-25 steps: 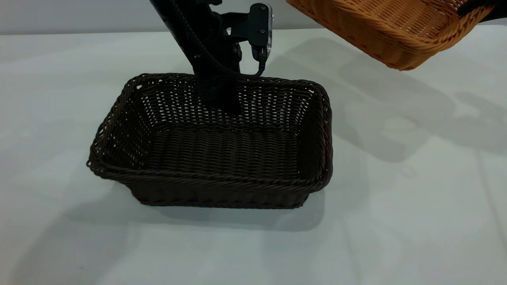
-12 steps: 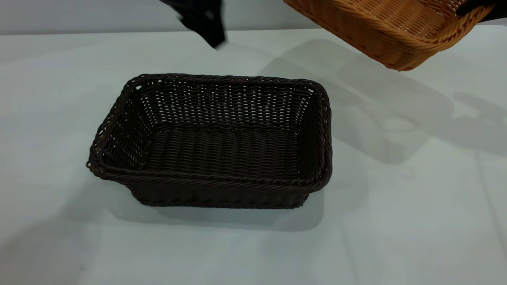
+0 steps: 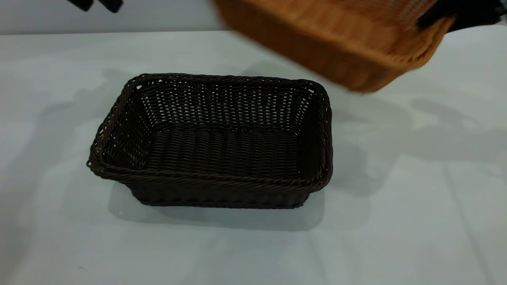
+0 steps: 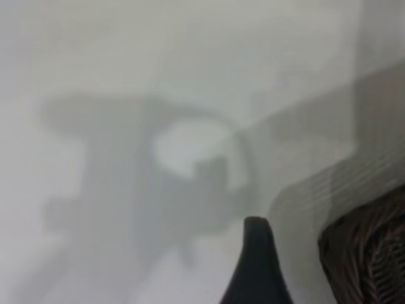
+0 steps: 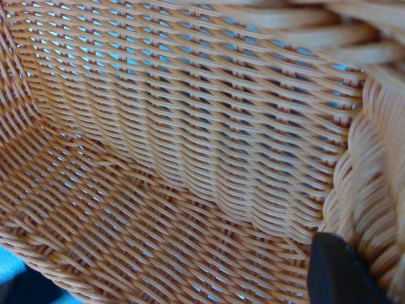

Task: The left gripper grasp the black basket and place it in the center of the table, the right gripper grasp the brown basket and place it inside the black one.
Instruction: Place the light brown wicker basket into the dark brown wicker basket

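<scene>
The black basket stands empty on the table, near its middle. My left gripper is high at the far left edge of the exterior view, well clear of the basket, its two blurred tips apart. In the left wrist view one finger hangs over the bare table beside a corner of the black basket. The brown basket hangs tilted in the air above and behind the black basket's right end. My right gripper is shut on its rim; one finger lies against the brown basket's inner wall.
Shadows of the arms and of the brown basket fall on the pale table to the right and left of the black basket. Bare tabletop lies on all sides of it.
My left arm let go of the black basket's far rim, rose and went off to the upper left. The brown basket has moved left and down, toward the black one.
</scene>
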You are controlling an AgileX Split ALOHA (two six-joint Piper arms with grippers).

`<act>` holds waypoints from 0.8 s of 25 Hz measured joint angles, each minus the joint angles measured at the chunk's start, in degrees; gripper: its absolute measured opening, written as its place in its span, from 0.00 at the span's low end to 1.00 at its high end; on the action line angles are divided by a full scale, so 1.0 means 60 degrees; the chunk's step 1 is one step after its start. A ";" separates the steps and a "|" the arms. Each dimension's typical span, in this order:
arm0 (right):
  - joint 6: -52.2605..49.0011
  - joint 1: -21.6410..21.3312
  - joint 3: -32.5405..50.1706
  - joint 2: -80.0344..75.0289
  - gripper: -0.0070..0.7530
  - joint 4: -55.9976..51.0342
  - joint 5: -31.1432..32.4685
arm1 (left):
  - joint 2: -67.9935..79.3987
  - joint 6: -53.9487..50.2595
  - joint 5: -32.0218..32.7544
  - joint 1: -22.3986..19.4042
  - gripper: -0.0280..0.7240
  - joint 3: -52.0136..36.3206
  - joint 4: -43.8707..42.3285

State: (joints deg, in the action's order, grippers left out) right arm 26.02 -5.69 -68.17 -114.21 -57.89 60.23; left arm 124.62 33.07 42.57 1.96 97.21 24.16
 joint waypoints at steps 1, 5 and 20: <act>-0.0051 0.0261 0.0000 0.0006 0.09 0.0098 0.0117 | 0.0000 0.0000 -0.0009 -0.0090 0.71 0.0000 0.0139; -0.0433 0.1224 0.0000 0.0018 0.09 0.0501 0.0177 | 0.0000 0.0020 -0.0018 -0.0210 0.71 0.0000 0.0320; -0.1206 0.2974 -0.0707 -0.0962 0.09 0.1365 -0.0682 | 0.0000 0.0037 -0.0158 -0.0218 0.71 0.0000 0.0376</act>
State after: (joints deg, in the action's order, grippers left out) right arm 18.78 12.16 -72.41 -119.98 -49.70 56.13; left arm 124.62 33.29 41.62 0.65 97.21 26.42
